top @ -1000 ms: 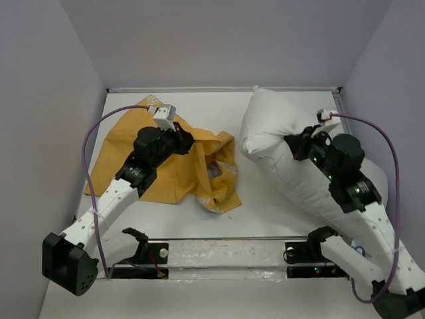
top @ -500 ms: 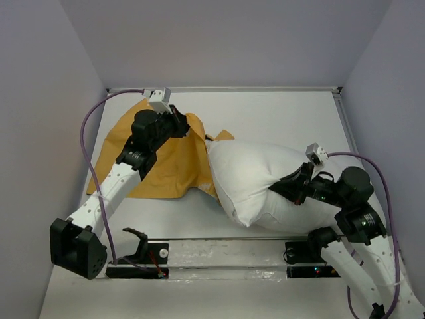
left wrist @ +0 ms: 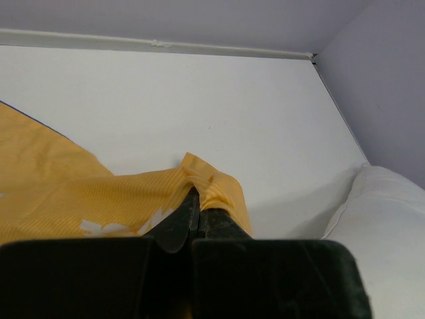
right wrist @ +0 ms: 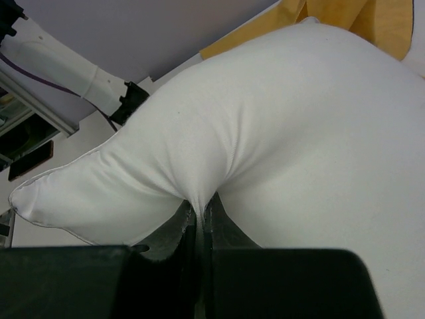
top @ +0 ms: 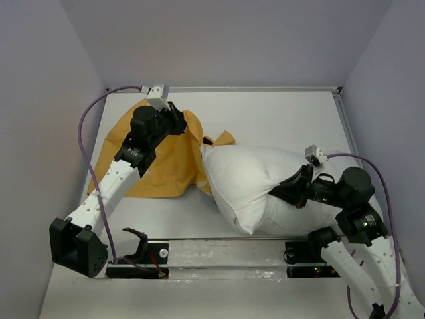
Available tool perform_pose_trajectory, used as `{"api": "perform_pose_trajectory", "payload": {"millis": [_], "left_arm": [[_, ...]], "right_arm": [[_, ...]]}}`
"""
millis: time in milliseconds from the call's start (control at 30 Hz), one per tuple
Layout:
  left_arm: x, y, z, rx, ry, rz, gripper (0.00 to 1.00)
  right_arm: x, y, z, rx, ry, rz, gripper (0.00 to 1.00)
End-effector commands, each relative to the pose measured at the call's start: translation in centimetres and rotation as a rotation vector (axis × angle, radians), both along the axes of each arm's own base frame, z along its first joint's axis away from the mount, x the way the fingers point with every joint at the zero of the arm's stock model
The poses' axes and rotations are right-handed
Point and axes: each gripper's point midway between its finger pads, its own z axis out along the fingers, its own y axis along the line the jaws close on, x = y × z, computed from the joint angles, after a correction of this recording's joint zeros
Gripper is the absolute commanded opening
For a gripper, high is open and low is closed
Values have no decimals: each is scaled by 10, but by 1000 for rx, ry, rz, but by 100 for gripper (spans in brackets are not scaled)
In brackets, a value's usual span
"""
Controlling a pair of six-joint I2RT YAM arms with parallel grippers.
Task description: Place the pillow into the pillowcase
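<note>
Pillow [top: 246, 186] lies plump and white across the table [top: 292, 116], stretching from the middle toward the right edge and close to the near edge. Its pointed left corner pushes in over the right border of the pillowcase [top: 163, 163], with a scrap of yellow peeking out behind it (whether that corner is inside any opening, I can't tell). Right gripper [right wrist: 199, 216] has its fingers pressed together on a pucker of the pillow's fabric, the cloth bunching into a tight crease at the tips. From above, that arm comes in low from the near right corner, over the pillow's right half. On the left side, the pillowcase is spread mustard-yellow face up, reaching toward the far left corner. Left gripper [left wrist: 198, 203] is clamped on a folded ridge of the yellow cloth at its far right part, the fold humped over the fingertips and drawn up off the white tabletop. In the left wrist view, the pillow's rounded end sits low at the right, near the held fold.
</note>
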Motion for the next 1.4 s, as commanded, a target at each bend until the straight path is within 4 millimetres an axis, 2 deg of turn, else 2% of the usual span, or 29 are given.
{"api": "perform_pose_trajectory", "payload": {"millis": [0, 167, 267, 333, 467, 533, 567, 600, 633, 667, 700, 767, 800, 833, 900, 933, 967, 1033, 1100, 1167, 1267, 1300, 1333, 1367], "left_arm": [[11, 4, 56, -32, -130, 33, 0], [9, 1, 67, -40, -152, 12, 0], [5, 4, 65, -32, -149, 13, 0], [0, 4, 59, -21, -142, -1, 0], [-17, 4, 38, -4, -106, -36, 0], [-28, 5, 23, 20, -73, -63, 0], [-33, 6, 13, 45, -46, -71, 0], [-36, 8, 9, 57, -35, -76, 0], [-42, 9, 5, 66, -29, -82, 0], [-47, 12, -5, 97, -2, -86, 0], [-51, 16, -6, 112, -1, -83, 0], [-55, 22, -11, 152, 7, -74, 0], [-57, 24, -13, 172, 22, -74, 0], [-58, 24, -12, 191, 18, -80, 0], [-57, 20, -1, 186, 8, -108, 0], [-57, 17, 3, 181, 2, -119, 0], [-56, 16, 7, 177, -5, -123, 0], [-51, 15, 15, 173, -21, -119, 0], [-48, 11, 20, 170, -33, -130, 0], [-48, 5, 24, 163, -37, -168, 0], [-53, 2, 30, 164, -52, -198, 0], [-56, 3, 28, 174, -44, -200, 0], [-59, 6, 27, 178, -46, -196, 0], [-62, 7, 24, 178, -42, -196, 0]], "right_arm": [[-17, -4, 30, 38, -86, 18, 0], [-9, -5, 12, 9, -25, -21, 0], [-3, -3, 7, -2, 4, -21, 0], [9, -4, 7, 2, 5, -71, 0], [28, 3, 21, 55, -45, -77, 0], [45, 12, 42, 102, -127, -58, 0], [59, 19, 40, 97, -110, -51, 0], [63, 23, 44, 101, -124, -31, 0], [69, 26, 50, 111, -150, -19, 0], [73, 31, 67, 138, -204, -15, 0], [84, 38, 64, 128, -198, -7, 0], [92, 46, 75, 133, -246, 2, 0], [86, 56, 91, 148, -276, 41, 0], [90, 70, 84, 136, -255, 81, 0], [78, 93, 87, 110, -285, 172, 0], [72, 105, 79, 78, -274, 203, 0], [57, 124, 59, 18, -255, 265, 0], [46, 131, 47, -7, -243, 309, 0], [34, 126, 44, 1, -243, 342, 0], [30, 121, 30, -32, -220, 347, 0], [52, 120, 14, -120, -188, 245, 0], [75, 120, 6, -159, -179, 137, 0], [88, 119, 2, -180, -179, 78, 0], [113, 115, 6, -201, -198, -51, 0]]}}
